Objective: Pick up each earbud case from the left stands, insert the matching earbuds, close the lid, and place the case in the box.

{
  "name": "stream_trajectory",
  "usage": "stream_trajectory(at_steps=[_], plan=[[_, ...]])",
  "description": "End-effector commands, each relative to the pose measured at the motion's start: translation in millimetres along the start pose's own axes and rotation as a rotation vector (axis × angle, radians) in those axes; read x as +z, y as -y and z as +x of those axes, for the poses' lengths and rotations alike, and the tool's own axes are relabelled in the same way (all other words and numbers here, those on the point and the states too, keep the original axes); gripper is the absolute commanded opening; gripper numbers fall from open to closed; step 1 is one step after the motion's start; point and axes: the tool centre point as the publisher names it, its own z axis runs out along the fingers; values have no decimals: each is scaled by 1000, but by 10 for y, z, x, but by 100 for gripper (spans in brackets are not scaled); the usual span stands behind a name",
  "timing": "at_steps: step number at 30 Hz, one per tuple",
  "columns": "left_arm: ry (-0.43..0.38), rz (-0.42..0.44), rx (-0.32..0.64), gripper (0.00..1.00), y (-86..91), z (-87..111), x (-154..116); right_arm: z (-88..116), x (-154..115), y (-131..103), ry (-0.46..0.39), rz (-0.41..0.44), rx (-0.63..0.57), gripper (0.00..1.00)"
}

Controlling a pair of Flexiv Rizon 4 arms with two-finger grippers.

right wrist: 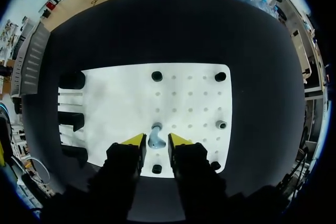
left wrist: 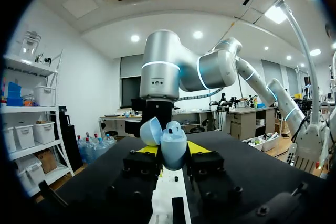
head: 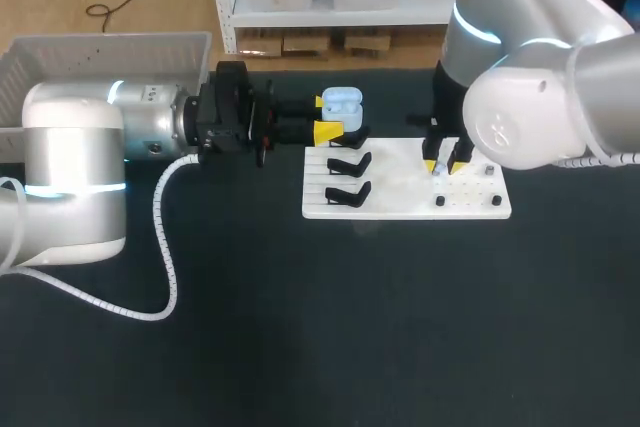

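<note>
Gripping the open pale-blue earbud case (head: 342, 100) in my left fingers (head: 328, 132) beside the stands (head: 348, 175), I hold my right fingers (right wrist: 134, 141) slightly parted astride one earbud (right wrist: 156, 135) directly beneath them on the white board (head: 400, 202).

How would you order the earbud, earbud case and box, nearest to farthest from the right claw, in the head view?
1. earbud, between the right claw's fingers.
2. earbud case, in the left claw.
3. box, far left.
</note>
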Motion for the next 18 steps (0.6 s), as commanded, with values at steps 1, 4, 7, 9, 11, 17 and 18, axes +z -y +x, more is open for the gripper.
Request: stream_trajectory(at_steps=[1, 4, 7, 9, 11, 17, 18], plan=[[0, 1, 0, 0, -9, 4, 2, 17, 2, 15, 3, -1, 4, 26], [0, 1, 0, 0, -9, 4, 2, 15, 13, 20, -1, -1, 6, 24], [0, 1, 0, 0, -9, 4, 2, 13, 16, 12, -3, 0, 4, 21], [0, 1, 0, 0, -9, 4, 2, 8, 18, 7, -5, 0, 3, 17], [0, 1, 0, 0, -9, 4, 2, -1, 25, 8, -8, -2, 5, 15], [0, 1, 0, 0, -9, 4, 2, 4, 20, 2, -11, -1, 7, 0], [0, 1, 0, 0, -9, 4, 2, 12, 6, 3, -11, 0, 8, 0]])
